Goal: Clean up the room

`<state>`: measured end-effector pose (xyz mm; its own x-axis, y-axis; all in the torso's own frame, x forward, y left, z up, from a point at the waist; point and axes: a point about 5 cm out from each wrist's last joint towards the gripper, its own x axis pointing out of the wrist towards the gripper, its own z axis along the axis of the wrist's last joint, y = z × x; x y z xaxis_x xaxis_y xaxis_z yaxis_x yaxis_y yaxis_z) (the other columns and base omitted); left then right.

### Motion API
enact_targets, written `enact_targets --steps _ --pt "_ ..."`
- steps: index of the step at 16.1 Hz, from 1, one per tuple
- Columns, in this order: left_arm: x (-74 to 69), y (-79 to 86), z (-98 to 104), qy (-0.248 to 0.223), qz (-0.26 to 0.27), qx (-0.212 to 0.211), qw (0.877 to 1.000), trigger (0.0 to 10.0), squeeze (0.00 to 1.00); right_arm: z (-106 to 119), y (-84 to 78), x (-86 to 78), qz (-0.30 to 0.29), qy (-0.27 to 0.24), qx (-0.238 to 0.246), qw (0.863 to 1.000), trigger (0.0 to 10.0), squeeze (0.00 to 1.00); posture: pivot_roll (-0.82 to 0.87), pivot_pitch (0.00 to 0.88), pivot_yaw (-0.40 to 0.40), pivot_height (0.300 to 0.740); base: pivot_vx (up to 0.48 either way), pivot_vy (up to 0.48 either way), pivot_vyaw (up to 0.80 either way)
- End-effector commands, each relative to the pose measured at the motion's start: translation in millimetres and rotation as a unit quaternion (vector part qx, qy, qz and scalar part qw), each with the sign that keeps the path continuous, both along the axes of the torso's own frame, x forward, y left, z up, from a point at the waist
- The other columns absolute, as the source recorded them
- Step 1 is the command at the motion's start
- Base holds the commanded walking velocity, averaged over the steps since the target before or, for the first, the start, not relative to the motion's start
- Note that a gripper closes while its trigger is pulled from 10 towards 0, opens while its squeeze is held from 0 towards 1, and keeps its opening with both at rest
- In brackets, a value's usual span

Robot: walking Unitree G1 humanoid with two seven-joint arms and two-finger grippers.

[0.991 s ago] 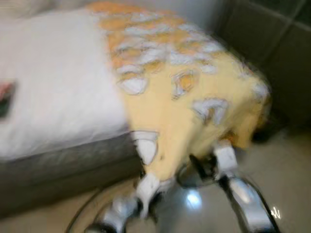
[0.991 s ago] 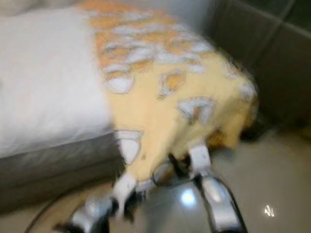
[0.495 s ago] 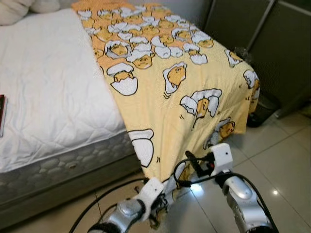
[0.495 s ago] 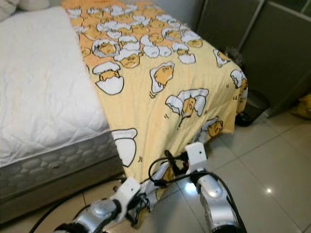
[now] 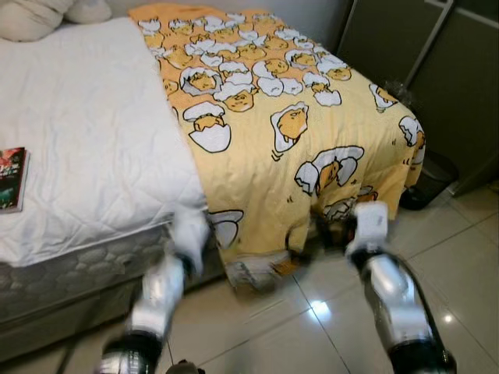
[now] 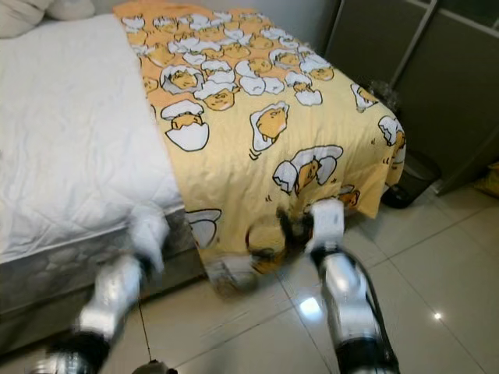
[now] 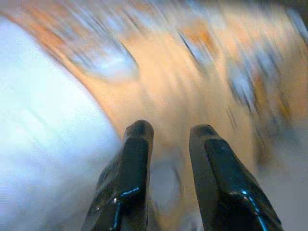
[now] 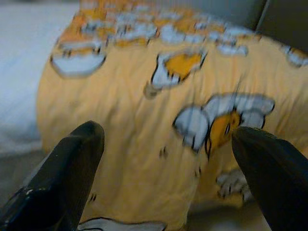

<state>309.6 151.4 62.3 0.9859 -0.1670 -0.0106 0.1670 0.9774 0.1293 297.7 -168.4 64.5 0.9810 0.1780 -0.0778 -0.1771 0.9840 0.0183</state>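
The right gripper point(image 8: 163, 154) is spread wide with nothing between its fingers, facing the hanging foot end of the yellow blanket point(image 5: 265, 140) just off the bed's corner; the right arm point(image 5: 390, 288) rises from the tiled floor point(image 5: 468, 257) to that corner. The left gripper point(image 7: 168, 139) has its fingers close together with a narrow gap, holding nothing that can be made out, and points at the blurred line where the blanket meets the white mattress point(image 5: 86, 140); the left arm point(image 5: 164, 288) is blurred, in front of the mattress's side. The blanket lies with its long axis running from the pillows point(image 5: 47, 14) down to the foot of the bed, covering the half of the mattress nearer the dark wardrobe point(image 5: 437, 78) and draping over the foot edge, its lowest fold just at the floor. It is yellow with a cartoon egg print. The eye views take in a book point(image 5: 12, 178) on the bare mattress, far from the blanket, and a dark bin point(image 5: 429, 179) beside the bed's foot corner.
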Motion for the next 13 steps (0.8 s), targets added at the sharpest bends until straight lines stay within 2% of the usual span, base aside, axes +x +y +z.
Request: enact_targets --steps 1,2,4,5,6,8,10,11,12,13 --pt "7.7 8.5 11.5 -0.015 0.046 -0.037 0.998 10.0 0.00 0.4 -3.0 3.6 -0.014 0.002 0.008 1.000 10.0 0.00 0.08 0.000 -0.070 0.740 0.000 0.000 0.00" --pt "10.7 11.8 15.3 -0.019 0.062 -0.054 0.996 10.0 0.00 2.2 -1.6 5.9 -0.013 0.000 0.011 1.000 10.0 0.00 0.08 0.000 -0.070 0.740 0.000 0.000 0.00" --pt "19.2 17.8 25.3 -0.025 0.120 -0.052 0.991 10.0 0.00 10.8 4.8 19.6 -0.016 -0.011 0.006 1.000 10.0 0.00 0.07 0.000 -0.056 0.740 0.000 -0.480 0.66" --pt "17.1 17.8 18.2 -0.007 0.136 -0.045 0.990 10.0 0.00 15.3 7.5 23.5 -0.014 -0.018 0.014 1.000 10.0 0.00 0.07 0.000 -0.050 0.740 0.000 -0.480 0.62" --pt "14.7 17.3 12.7 0.005 0.144 -0.019 0.989 10.0 0.00 18.1 9.6 25.9 -0.010 -0.024 0.021 0.999 10.0 0.00 0.06 0.000 -0.044 0.740 0.000 -0.480 0.63" --pt "9.8 24.6 5.5 0.021 0.169 0.011 0.985 10.0 0.00 15.0 8.7 21.4 -0.007 -0.024 0.024 0.999 10.0 0.00 0.05 0.000 -0.039 0.740 0.000 -0.480 0.62" --pt "3.7 34.1 0.9 0.027 0.171 0.043 0.984 10.0 0.00 0.1 0.3 8.1 -0.012 -0.005 0.017 1.000 10.0 0.00 0.07 0.000 -0.034 0.740 0.000 -0.480 0.62" --pt "2.3 38.0 -0.8 0.034 0.172 0.043 0.984 10.0 0.00 -6.7 -4.2 2.1 -0.017 0.006 0.012 1.000 10.0 0.00 0.07 0.000 -0.036 0.740 0.000 -0.480 0.62" --pt "2.0 38.4 -3.1 0.043 0.172 0.019 0.984 10.0 0.00 -13.3 -7.2 -2.9 -0.020 0.017 0.009 1.000 10.0 0.00 0.06 0.000 -0.034 0.740 0.000 0.000 0.62" --pt "3.8 35.0 -2.2 0.042 0.165 0.024 0.985 10.0 0.00 -14.8 -8.8 -3.1 -0.019 0.019 0.002 1.000 10.0 0.00 0.06 0.000 -0.034 0.740 0.000 0.000 0.63"
